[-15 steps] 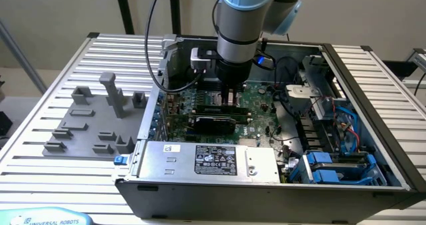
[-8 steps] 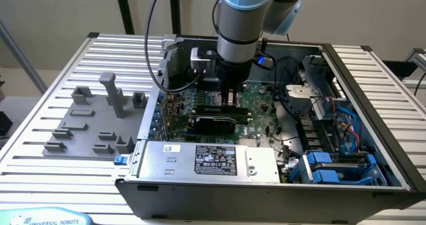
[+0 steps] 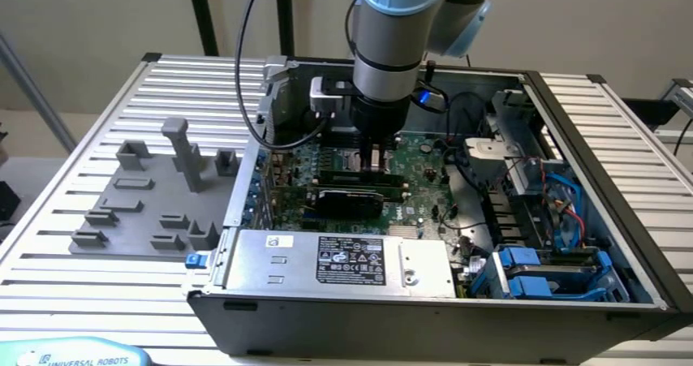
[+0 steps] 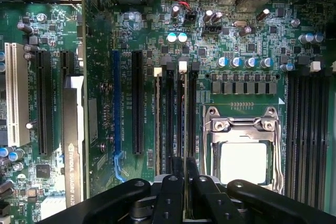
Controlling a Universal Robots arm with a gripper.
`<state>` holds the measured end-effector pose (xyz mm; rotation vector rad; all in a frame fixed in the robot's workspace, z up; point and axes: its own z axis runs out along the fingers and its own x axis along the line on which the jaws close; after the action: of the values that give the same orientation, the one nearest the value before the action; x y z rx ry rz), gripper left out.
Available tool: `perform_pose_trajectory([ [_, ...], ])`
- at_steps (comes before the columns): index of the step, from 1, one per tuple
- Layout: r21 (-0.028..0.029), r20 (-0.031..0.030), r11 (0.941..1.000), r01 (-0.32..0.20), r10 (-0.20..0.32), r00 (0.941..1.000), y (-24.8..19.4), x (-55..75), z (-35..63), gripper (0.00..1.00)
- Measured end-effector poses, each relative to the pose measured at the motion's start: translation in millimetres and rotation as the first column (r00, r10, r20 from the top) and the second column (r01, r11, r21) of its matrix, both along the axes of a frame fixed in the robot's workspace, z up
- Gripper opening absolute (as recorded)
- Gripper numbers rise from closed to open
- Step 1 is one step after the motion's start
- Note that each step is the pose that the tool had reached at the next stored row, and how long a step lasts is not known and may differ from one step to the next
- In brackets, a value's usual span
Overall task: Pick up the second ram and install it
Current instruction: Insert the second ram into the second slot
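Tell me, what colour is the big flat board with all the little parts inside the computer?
The motherboard is dark green; the wrist view shows it best.

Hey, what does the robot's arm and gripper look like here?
The arm is a round silver-grey tube with light blue joint caps. A black cable loops beside it. The gripper is black with a blue-lit side module, and its black fingers have round pivot bolts.

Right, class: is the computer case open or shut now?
Open. The computer case has no side panel on; the motherboard lies exposed and the gripper reaches down inside.
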<state>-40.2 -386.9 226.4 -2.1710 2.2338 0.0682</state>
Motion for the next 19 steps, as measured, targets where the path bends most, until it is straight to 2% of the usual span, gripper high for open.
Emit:
perform_pose_trajectory([
  [3, -0.0018, 0.0000, 1.0000, -0.001, 0.001, 1.0000, -0.1, 0.1, 0.0, 0.13],
  [19, -0.0020, 0.0034, 1.0000, -0.001, 0.001, 1.0000, 0.0, -0.1, -3.9, 0.13],
])
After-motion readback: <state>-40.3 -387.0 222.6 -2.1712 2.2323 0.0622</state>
